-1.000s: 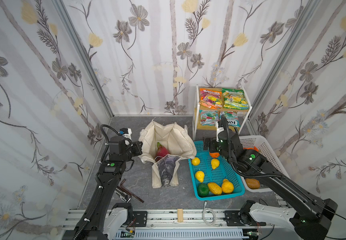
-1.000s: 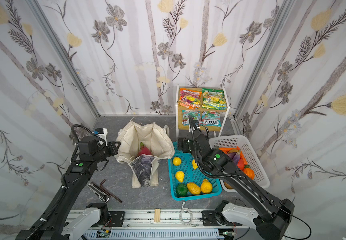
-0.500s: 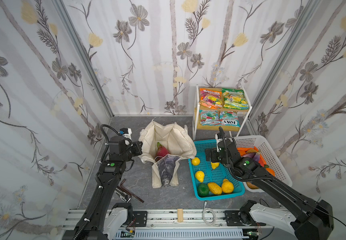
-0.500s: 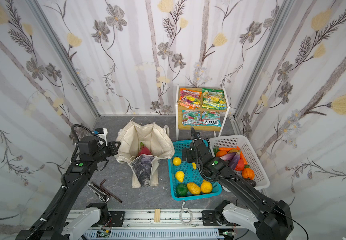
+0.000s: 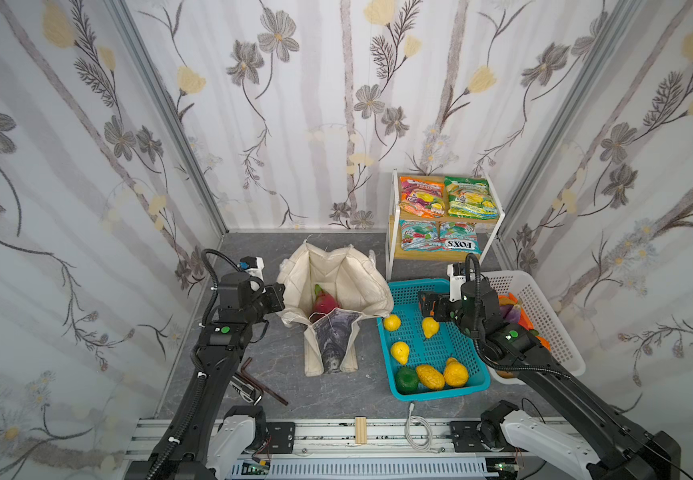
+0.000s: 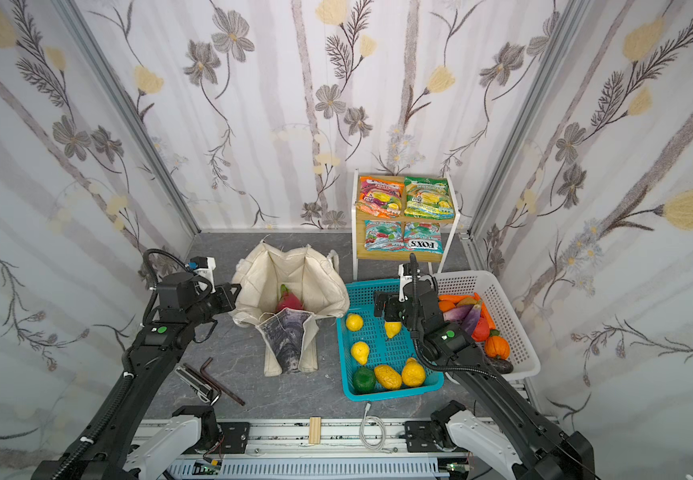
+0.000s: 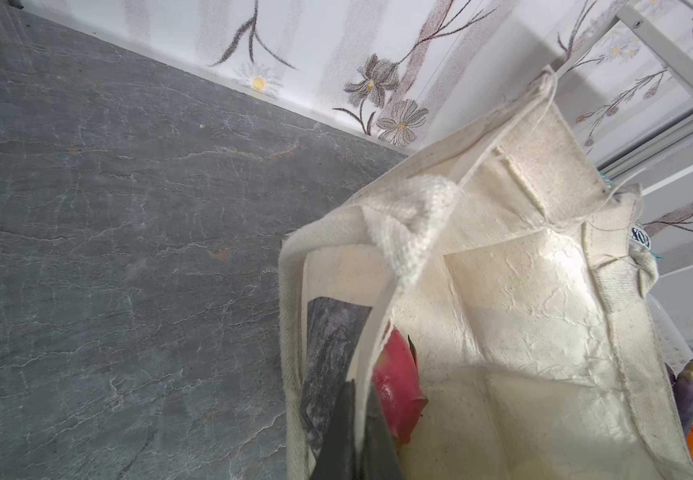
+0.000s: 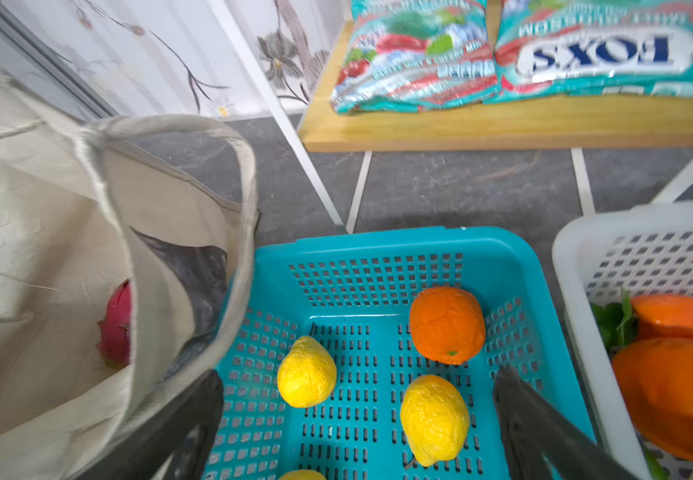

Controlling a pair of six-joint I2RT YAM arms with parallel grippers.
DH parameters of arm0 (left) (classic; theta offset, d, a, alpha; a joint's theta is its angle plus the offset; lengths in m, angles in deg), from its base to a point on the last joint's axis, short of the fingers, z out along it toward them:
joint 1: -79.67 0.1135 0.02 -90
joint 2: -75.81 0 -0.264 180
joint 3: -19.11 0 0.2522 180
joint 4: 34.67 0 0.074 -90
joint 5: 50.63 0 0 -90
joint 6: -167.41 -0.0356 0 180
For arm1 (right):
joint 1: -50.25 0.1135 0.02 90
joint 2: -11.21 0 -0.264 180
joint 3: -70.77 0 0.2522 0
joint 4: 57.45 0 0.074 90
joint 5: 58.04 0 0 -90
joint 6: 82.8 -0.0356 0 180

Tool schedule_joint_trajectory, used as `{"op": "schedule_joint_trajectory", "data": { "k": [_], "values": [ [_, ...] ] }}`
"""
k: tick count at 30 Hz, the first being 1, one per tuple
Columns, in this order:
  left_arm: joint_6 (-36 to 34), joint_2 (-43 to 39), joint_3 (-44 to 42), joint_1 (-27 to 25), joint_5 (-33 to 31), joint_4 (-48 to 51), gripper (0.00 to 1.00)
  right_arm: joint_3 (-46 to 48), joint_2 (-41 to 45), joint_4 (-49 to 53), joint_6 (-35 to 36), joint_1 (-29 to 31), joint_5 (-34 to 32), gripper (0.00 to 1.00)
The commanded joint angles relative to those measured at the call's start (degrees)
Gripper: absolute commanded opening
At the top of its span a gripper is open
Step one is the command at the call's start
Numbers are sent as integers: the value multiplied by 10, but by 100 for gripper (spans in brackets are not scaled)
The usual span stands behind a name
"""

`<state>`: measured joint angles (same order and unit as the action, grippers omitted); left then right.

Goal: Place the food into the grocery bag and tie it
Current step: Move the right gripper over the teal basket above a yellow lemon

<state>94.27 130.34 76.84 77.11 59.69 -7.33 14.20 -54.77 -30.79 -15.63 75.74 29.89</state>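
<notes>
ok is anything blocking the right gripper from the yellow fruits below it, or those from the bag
Nothing visible blocks the open right gripper: two yellow fruits lie bare in the teal basket below it. Toward the grocery bag, only the bag's handle loop hangs at the basket's edge on that side.

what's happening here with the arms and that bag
The left gripper is shut on the cloth edge of the cream tote bag, holding its mouth open. A dragon fruit lies inside. The right gripper hangs over the teal basket with jaws wide open and empty, above a yellow fruit. The snack packets sit on the shelf, not yet bagged.
</notes>
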Motion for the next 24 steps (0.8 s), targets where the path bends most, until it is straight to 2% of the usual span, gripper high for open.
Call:
{"op": "schedule_joint_trajectory", "data": {
  "k": [1, 2, 3, 4, 10, 13, 15, 19, 21, 24],
  "values": [
    [-3, 0, 1, 0, -3, -1, 0, 10, -61, -31, -24, -57, 244, 100],
    [-4, 0, 1, 0, -3, -1, 0, 12, -83, -38, -13, -70, 290, 100],
    [-4, -1, 0, 0, -4, -1, 0, 10, -97, -40, -2, -76, 306, 100],
    [-5, -3, -1, 0, -4, -1, 0, 6, -102, -38, 2, -74, 290, 100],
    [-7, -12, -5, 0, -7, -1, 0, -8, -33, -27, 24, -17, 78, 100],
    [-8, -10, -7, 0, -8, -1, 0, 75, 48, -107, 10, -10, 51, 100],
    [-9, -8, -7, 0, -12, -1, 0, 143, 123, -174, -30, -12, 19, 100],
    [-9, -8, -6, 0, -12, -1, 0, 237, 255, -281, -33, -39, 42, 100],
    [-8, -7, -5, 0, -12, -1, 0, 233, 272, -254, -28, -54, 56, 100],
    [-7, -8, -4, 0, -13, -2, 0, 211, 238, -197, -40, -64, 77, 100]
  ]
}}
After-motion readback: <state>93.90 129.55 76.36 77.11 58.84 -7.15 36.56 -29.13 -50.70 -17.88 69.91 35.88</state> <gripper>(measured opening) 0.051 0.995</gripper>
